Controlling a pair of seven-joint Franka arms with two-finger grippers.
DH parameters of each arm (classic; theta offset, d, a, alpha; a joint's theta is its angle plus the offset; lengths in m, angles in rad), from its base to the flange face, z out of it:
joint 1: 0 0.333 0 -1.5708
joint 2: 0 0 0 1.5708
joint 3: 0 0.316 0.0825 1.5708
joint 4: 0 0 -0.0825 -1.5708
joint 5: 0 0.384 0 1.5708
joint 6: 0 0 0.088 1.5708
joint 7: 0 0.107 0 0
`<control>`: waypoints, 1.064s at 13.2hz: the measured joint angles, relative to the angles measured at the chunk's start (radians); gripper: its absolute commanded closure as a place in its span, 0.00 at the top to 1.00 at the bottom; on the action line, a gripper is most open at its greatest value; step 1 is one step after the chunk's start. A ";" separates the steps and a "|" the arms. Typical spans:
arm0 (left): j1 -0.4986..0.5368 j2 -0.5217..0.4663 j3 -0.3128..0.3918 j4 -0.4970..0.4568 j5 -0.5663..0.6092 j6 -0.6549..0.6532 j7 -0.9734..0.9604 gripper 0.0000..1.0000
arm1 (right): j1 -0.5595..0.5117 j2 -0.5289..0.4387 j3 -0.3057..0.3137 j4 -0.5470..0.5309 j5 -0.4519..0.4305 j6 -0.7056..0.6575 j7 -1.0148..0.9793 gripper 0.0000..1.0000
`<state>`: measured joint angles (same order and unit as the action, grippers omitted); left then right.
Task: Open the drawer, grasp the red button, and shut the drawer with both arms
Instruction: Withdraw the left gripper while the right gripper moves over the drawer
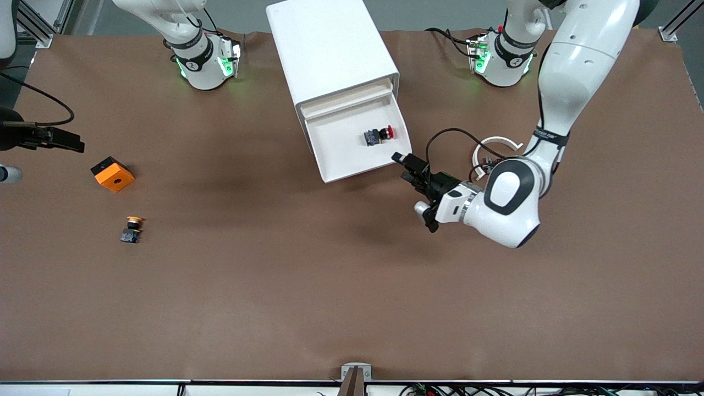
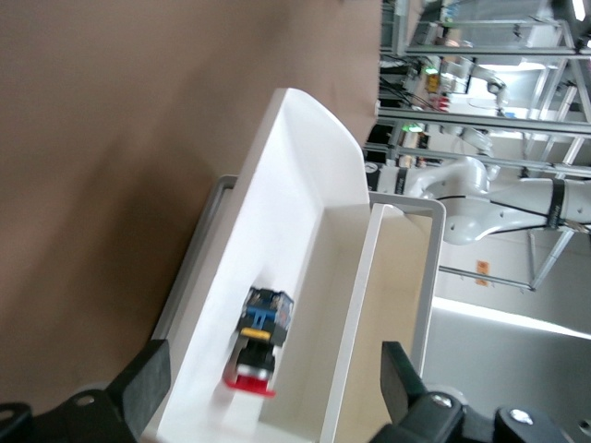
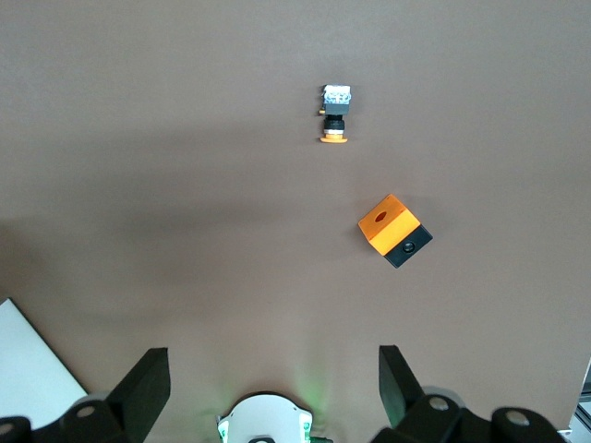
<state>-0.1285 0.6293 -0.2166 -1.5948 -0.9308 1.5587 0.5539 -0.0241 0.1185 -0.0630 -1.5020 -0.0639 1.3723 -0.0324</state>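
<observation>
With the drawer (image 1: 357, 146) out, we should draw our spread left pincer (image 1: 410, 168) back, away from it; the right pincer (image 3: 268, 388) moves in over the table, spread.

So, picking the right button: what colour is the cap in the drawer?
Red; the button in the drawer shows best in left wrist view.

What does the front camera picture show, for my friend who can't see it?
A white cabinet has its drawer pulled open, with a red button lying inside. The left gripper, fingers open, sits at the drawer's front corner. An orange cube and a yellow-capped button lie toward the right arm's end of the brown table.
</observation>
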 measured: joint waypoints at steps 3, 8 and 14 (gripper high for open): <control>0.031 -0.085 0.001 0.011 0.181 -0.004 -0.112 1.00 | 0.003 0.004 0.005 0.006 0.020 0.003 0.115 1.00; 0.180 -0.238 0.012 0.027 0.453 -0.056 -0.252 1.00 | 0.122 0.004 0.016 0.019 0.134 0.003 0.627 1.00; 0.207 -0.341 0.012 0.094 0.822 -0.092 -0.340 1.00 | 0.351 0.002 0.021 0.057 0.225 0.005 1.216 1.00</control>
<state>0.0787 0.2878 -0.2048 -1.5012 -0.1084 1.4671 0.2141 0.3270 0.1203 -0.0424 -1.4447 0.1612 1.3769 1.1836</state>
